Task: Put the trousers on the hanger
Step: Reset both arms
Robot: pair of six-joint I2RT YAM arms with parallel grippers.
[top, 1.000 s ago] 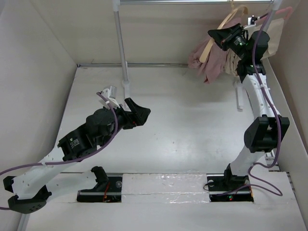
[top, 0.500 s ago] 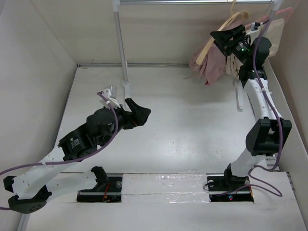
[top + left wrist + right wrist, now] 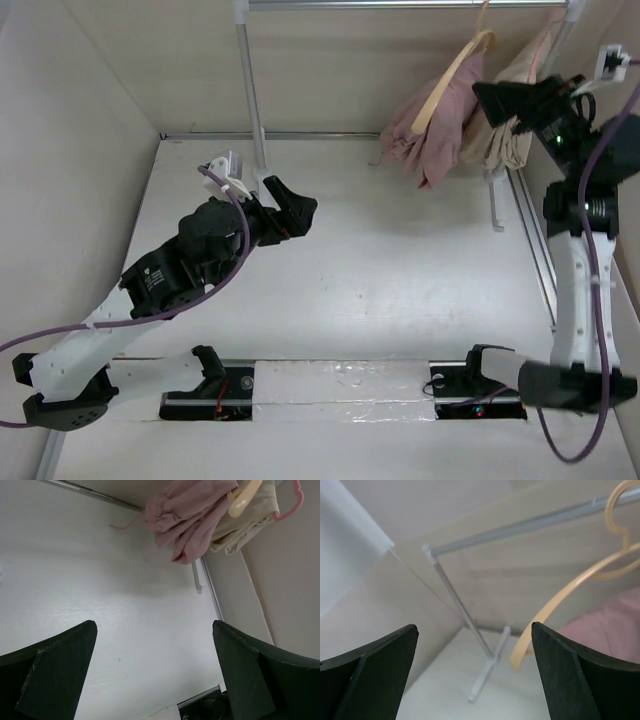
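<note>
Counter (image 3: 400, 280): pale, whitish surface. Grey clothes rack (image 3: 250, 90) stands on it at the far edge, feet down.

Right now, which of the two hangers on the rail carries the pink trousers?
The cream-tan hanger holds the trousers; the pink hanger beside it bears the beige garment.

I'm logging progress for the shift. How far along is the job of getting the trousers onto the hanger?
Done, it seems: the trousers hang draped over the hanger, which appears hooked on the rail. In hand: nothing; the right gripper is open beside the hanger, the left gripper open above the table. Left: likely only pulling both arms away.
</note>
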